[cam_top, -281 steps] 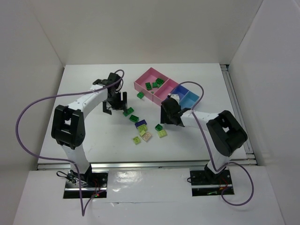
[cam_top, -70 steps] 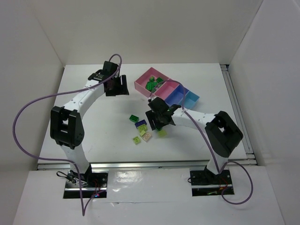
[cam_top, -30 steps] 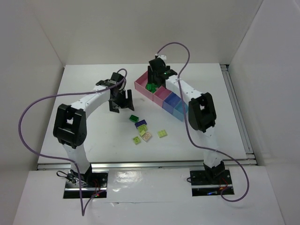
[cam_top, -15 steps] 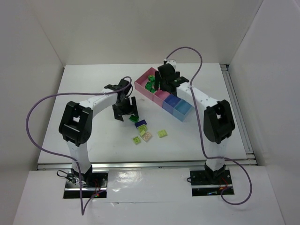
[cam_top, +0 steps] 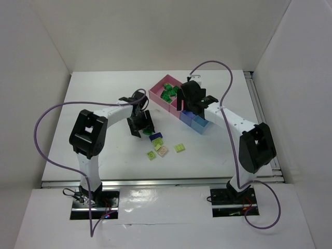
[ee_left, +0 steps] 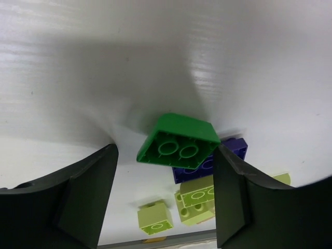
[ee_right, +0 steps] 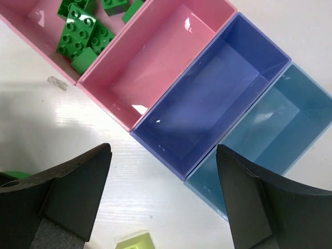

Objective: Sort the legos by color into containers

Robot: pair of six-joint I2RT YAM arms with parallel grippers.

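My left gripper (cam_top: pixel 144 128) is open and low over the table, its fingers (ee_left: pixel 83 197) standing on either side of a dark green lego (ee_left: pixel 179 142) without touching it. Just beyond that lego lie a dark blue one (cam_top: pixel 155 136), pale yellow-green ones (cam_top: pixel 180 148) (ee_left: pixel 154 218) and a beige one (cam_top: pixel 163 151). My right gripper (cam_top: pixel 190 102) hangs open and empty above the containers. The large pink bin (ee_right: pixel 39 15) holds several green legos (ee_right: pixel 78 31). The smaller pink bin (ee_right: pixel 155 57), the violet-blue bin (ee_right: pixel 212 98) and the light blue bin (ee_right: pixel 264 135) hold nothing.
White walls enclose the table on three sides. A metal rail (cam_top: pixel 259 119) runs along the right edge. Purple cables (cam_top: pixel 46 116) loop off both arms. The row of bins sits diagonally at the back centre.
My left gripper has moved right and down until it straddles the loose green lego. My right gripper has drawn back from the large pink bin to above the smaller bins.
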